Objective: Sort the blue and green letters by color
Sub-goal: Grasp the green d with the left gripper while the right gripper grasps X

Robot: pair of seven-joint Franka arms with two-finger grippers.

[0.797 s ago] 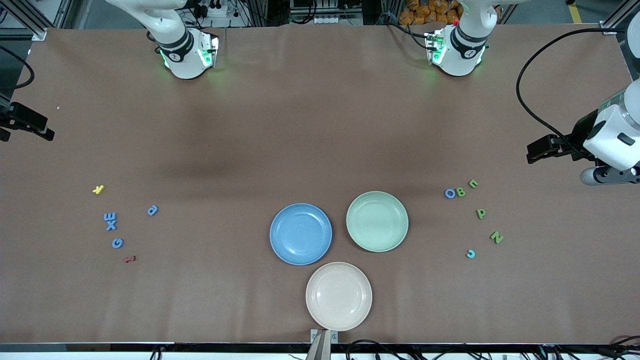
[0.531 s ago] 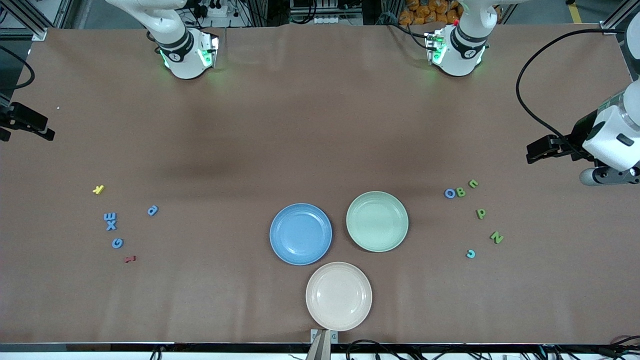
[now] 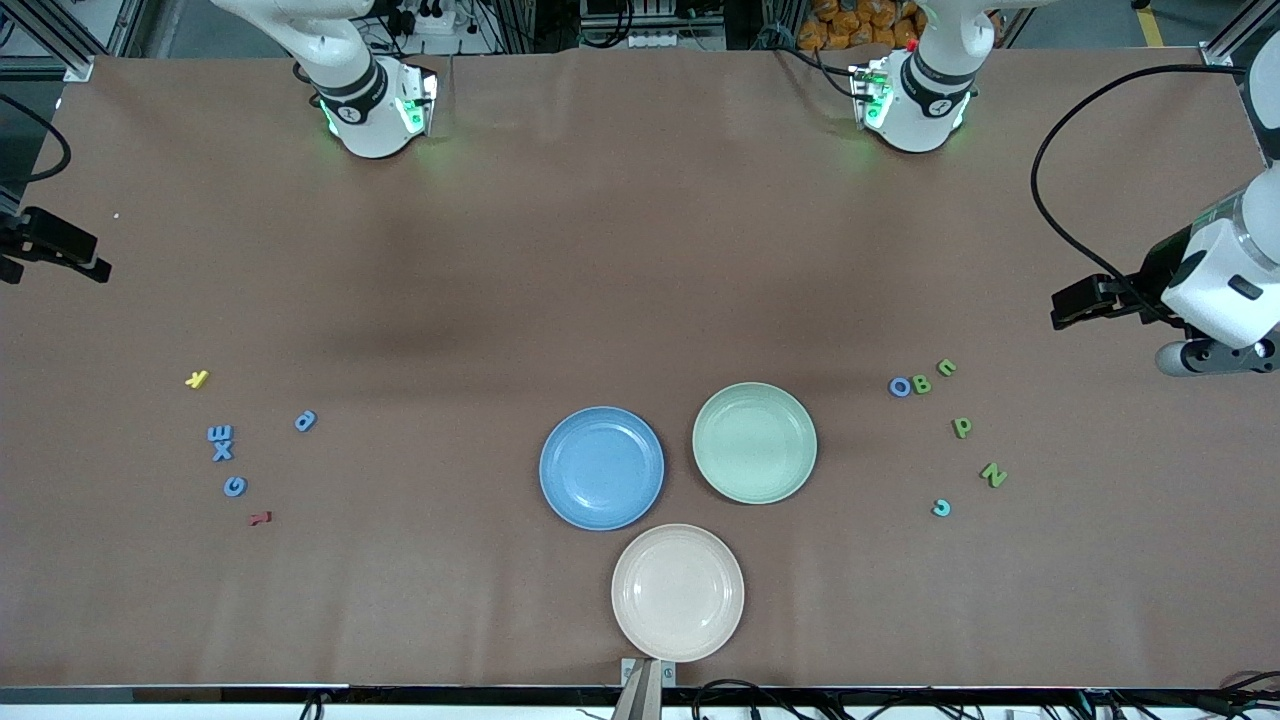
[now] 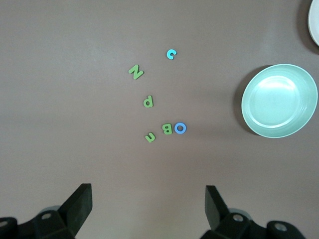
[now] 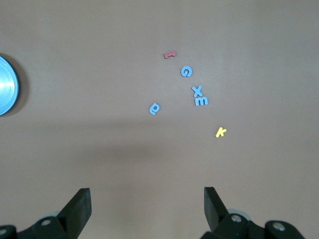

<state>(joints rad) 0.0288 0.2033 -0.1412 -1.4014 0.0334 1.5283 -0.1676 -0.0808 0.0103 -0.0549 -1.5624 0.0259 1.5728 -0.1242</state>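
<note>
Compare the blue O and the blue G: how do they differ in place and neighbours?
The blue O lies toward the left arm's end of the table; the blue G lies toward the right arm's end. The O lies just beside the green B; the G lies apart, between the blue X and the dark red letter. Both lie flat on the table, outside the plates.

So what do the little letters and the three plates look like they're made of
The blue letters and green letters look like matte foam or soft plastic: chunky, flat-coloured, no shine. Which one, I can't tell. The blue plate, green plate and cream plate look like smooth moulded plastic or melamine, with a soft sheen and ringed rims; glazed ceramic is possible.
</note>
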